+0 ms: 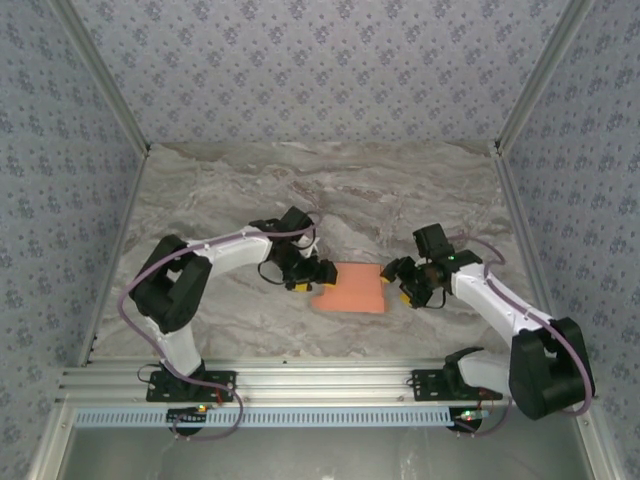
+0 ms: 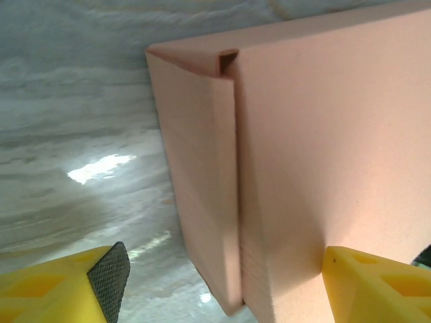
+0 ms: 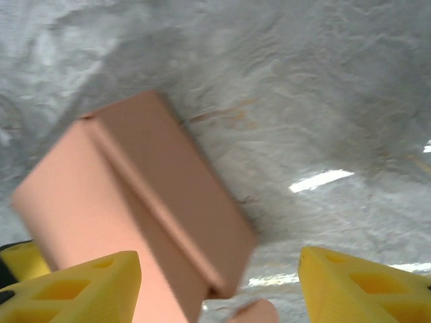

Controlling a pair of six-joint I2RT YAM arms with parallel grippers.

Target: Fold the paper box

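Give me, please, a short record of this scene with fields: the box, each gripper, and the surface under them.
paper box: orange-salmon card, folded into a flat rectangular shape, lying between the two grippers
flap edge: runs along the length of the box
left gripper: at the left end of the box, jaws open, one finger clear of the card
right gripper: at the right end of the box, jaws open, not clamped on it
table: grey marble pattern, the box rests on it

The paper box [image 1: 352,288] is plain salmon-orange. The desk [image 1: 400,190] is veined grey marble; the wall [image 1: 320,60] at twelve o'clock shows blue-grey floral print.
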